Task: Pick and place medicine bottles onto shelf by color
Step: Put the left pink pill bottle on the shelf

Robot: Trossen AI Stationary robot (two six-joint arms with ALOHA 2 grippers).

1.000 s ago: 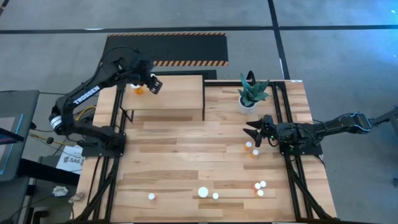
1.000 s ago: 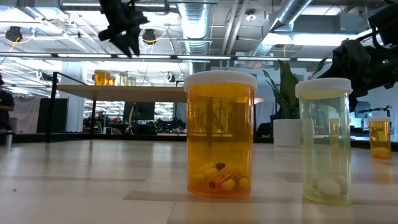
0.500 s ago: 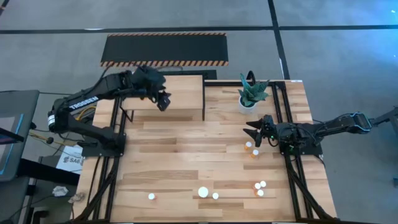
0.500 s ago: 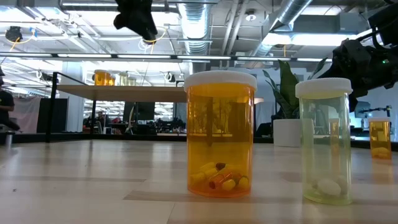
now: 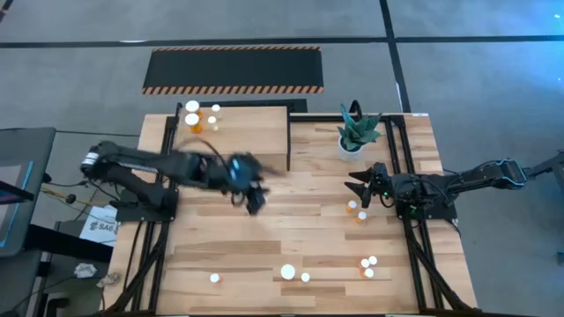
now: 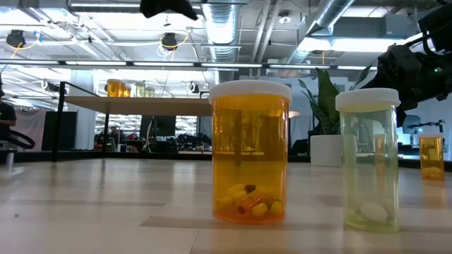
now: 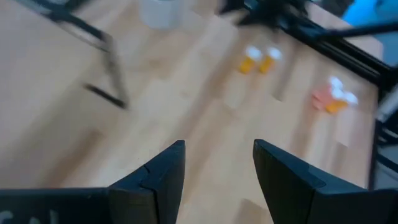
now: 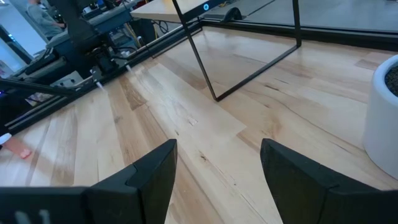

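Observation:
My left gripper (image 5: pixel 254 201) hangs open over the bare middle of the table, nothing between its fingers (image 7: pixel 217 168); in the low view it shows at the top edge (image 6: pixel 169 7). The shelf (image 5: pixel 256 132) stands at the table's far left, with several small medicine bottles (image 5: pixel 193 117) upright on its far left corner. More bottles stand on the table: two (image 5: pixel 356 210) near my right gripper, a cluster (image 5: pixel 368 266) at the near right, and three (image 5: pixel 288 272) along the near edge. My right gripper (image 5: pixel 357 185) rests open at the table's right side (image 8: pixel 217 174).
A white pot with a green plant (image 5: pixel 354 132) stands at the far right. The shelf's thin black legs (image 8: pixel 249 68) reach down to the table. Close to the low camera stand an orange bottle (image 6: pixel 251 152) and a yellowish one (image 6: pixel 369 159). Black rails (image 5: pixel 401 158) run along both table sides.
My left gripper has swung from above the shelf's far left corner toward the table's right and near edges, ending over the table's middle, and it has turned on the way. The bottles on the shelf stay where they were. My right arm has kept still.

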